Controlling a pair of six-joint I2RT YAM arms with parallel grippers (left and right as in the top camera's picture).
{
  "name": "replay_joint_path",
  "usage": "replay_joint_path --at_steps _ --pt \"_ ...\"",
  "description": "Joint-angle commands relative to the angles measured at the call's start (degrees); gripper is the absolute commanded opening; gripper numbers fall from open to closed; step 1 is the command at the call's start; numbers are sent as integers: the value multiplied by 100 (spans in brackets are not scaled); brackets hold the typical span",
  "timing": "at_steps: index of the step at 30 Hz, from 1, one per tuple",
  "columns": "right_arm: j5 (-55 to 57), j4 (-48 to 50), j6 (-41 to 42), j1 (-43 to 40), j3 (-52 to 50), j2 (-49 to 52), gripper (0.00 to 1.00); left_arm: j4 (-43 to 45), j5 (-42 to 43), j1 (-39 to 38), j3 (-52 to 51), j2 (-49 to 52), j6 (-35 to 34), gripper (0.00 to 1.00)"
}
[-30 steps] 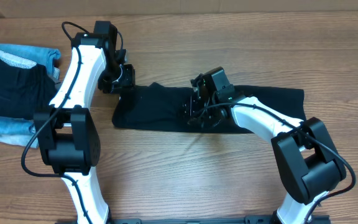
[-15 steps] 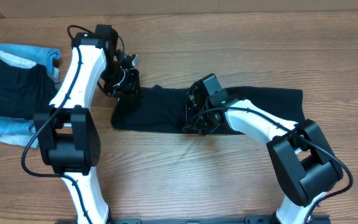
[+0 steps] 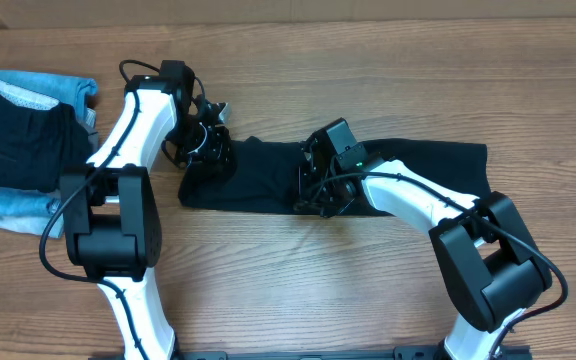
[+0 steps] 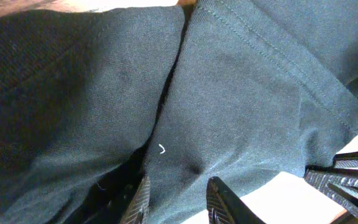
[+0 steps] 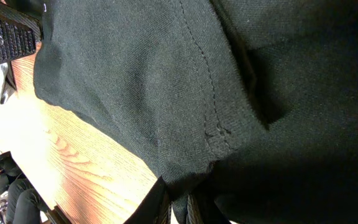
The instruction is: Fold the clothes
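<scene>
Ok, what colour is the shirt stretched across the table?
The T-shirt is plain black, with no pattern; the overhead view shows it best.

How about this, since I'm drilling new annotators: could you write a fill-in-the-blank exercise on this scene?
1. The T-shirt lying on the table is ____ in colour.
2. The gripper pinching the shirt's fabric near its middle belongs to the ____ arm.
3. In the overhead view, the pile of denim and dark clothing lies at the ____ edge.
Missing words: black; right; left.
</scene>
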Motion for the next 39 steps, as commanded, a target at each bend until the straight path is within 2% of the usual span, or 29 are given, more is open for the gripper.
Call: replay_joint_path --at_steps 1,5,7,12,14,17,25,36,39 --pt "39 -17 -17 24 87 -177 12 83 -271 -11 -17 33 131 34" --pt "39 -17 -17 24 87 -177 12 297 -435 -11 -125 35 129 34" --pt "39 -35 -17 24 87 -177 12 367 -262 -11 -278 35 129 32" --pt "44 -37 -20 24 87 -177 12 -83 267 -4 -299 35 122 14" --pt "59 -37 -17 24 87 -177 13 -374 455 -4 -256 33 125 11" --pt "59 -44 -17 24 87 -177 13 -662 334 -4 -188 33 17 11" --pt "352 -319 -15 22 87 -177 13 -990 -1047 0 -190 33 -551 13" --pt "820 -391 -37 22 87 -177 13 -1263 -1305 0 -190 33 -608 15" --pt "1047 -372 -35 7 87 -177 21 -1362 -1464 0 -190 33 -610 14"
